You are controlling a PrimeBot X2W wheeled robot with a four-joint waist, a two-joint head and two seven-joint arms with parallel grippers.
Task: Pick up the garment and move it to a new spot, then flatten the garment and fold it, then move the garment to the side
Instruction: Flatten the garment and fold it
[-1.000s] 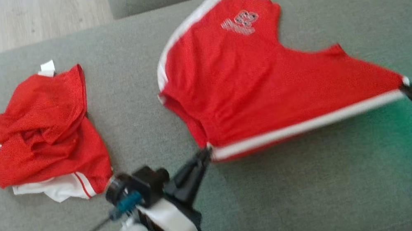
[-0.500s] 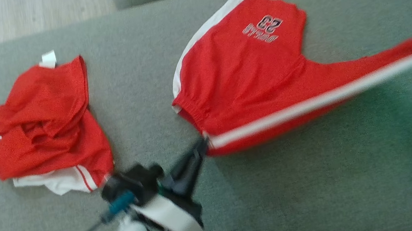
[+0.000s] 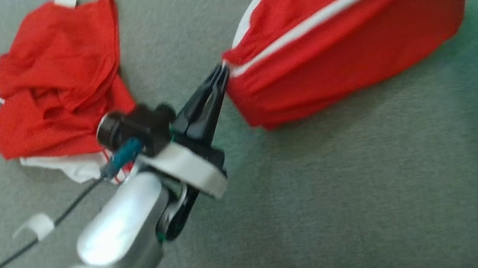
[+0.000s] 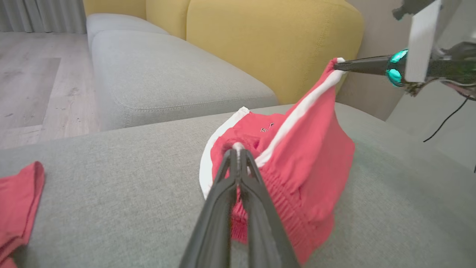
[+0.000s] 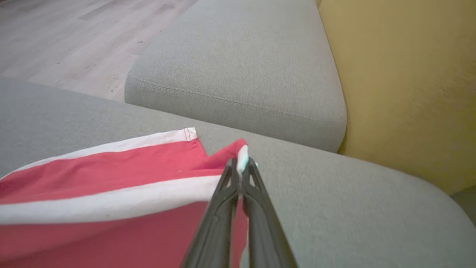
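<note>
**Head view.** Item: garment (image 3: pixel 348 33) — red shorts with a white side stripe and a printed number, located toward the upper right of the grey cushion (image 3: pixel 374 189). One end of the striped edge is pinched by the left gripper (image 3: pixel 221 71), whose fingers are closed on the cloth. The stripe is drawn taut from there toward the upper right corner of the view. The lower part appears to sag onto the cushion. A crumpled red-and-white cloth (image 3: pixel 55 82) is recorded well apart to the left, with nothing touching it.

**Left wrist view.** The waistband corner is clamped between the closed fingers. The opposite corner is held higher by the right gripper (image 4: pixel 336 66), shut on the white trim. The garment is hung between the two as a slack sheet, its bottom resting on the cushion. A yellow backrest (image 4: pixel 267 44) is noted behind.

**Right wrist view.** The white-trimmed corner is seen nipped at the fingertips, jaws together. Red cloth trails off to the left over the cushion.

**Status, as judged.** The pick-up is done, and the shift to a new spot seems over — the garment is not yet released. Flattening is achieved, and the cloth is doubled as it is being folded. The rest of the folding and the final move to the side are left outstanding.
</note>
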